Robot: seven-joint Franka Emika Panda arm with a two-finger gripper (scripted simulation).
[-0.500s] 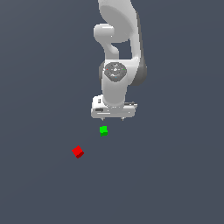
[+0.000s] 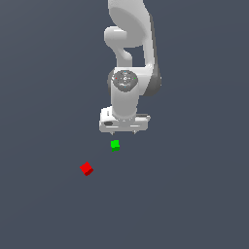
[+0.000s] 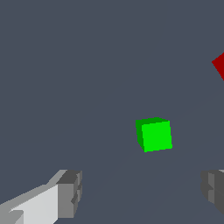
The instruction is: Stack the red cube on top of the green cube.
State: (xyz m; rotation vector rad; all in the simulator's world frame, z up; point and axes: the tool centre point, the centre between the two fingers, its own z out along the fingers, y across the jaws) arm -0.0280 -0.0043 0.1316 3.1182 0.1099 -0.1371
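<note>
The green cube (image 2: 115,144) rests on the dark grey floor just below and slightly toward the exterior view's left of my gripper (image 2: 123,133). The red cube (image 2: 86,168) lies further to the exterior view's left and nearer the camera, apart from the green one. My gripper hangs above the floor, open and holding nothing. In the wrist view the green cube (image 3: 154,134) shows ahead of the spread fingertips (image 3: 70,192), and a corner of the red cube (image 3: 219,65) is cut by the frame edge.
A plain dark grey floor (image 2: 194,194) surrounds both cubes. The white arm (image 2: 129,53) rises behind the gripper.
</note>
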